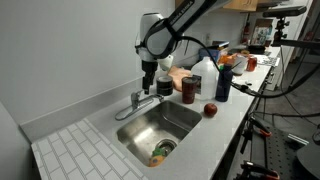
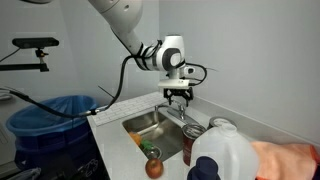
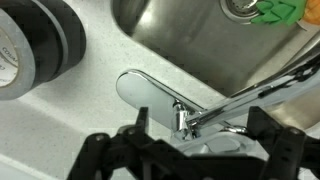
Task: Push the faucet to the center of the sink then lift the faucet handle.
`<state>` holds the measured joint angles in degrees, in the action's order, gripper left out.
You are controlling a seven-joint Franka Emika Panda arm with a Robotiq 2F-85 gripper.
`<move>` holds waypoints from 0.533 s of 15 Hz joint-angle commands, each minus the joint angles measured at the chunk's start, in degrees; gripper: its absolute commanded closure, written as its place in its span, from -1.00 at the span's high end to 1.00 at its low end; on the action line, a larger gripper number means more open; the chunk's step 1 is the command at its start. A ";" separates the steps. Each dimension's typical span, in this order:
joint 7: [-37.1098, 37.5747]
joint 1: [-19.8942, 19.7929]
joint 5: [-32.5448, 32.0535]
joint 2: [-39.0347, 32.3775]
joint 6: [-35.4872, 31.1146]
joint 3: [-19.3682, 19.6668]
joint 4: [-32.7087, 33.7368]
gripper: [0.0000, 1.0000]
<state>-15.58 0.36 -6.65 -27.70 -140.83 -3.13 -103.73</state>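
The chrome faucet point(image 1: 136, 101) stands at the back rim of the steel sink point(image 1: 175, 131). In this exterior view its spout slants out over the basin's left part. In the wrist view the flat handle point(image 3: 146, 92) lies down and the spout point(image 3: 268, 82) runs off to the right. My gripper point(image 3: 200, 142) is open, with its dark fingers either side of the faucet base and nothing gripped. In both exterior views the gripper point(image 1: 150, 82) point(image 2: 178, 96) hangs just above the faucet point(image 2: 187, 116).
A black tape roll point(image 3: 30, 45) lies on the counter beside the faucet. A white jug point(image 1: 203, 75), a brown can point(image 1: 189, 90), a blue bottle point(image 1: 222, 82) and a red apple point(image 1: 210, 110) stand beside the sink. A green and orange toy lies at the drain. A blue bin point(image 2: 55, 115) stands on the floor.
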 commanded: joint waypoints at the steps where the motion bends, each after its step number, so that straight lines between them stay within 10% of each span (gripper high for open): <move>1: 1.39 1.13 -2.75 -2.32 -3.17 1.13 3.52 1.00; 8: 4.10 3.17 -6.89 -3.16 -8.45 2.34 6.86 1.00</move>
<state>-13.82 1.53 -11.08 -29.48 -148.10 -2.65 -99.84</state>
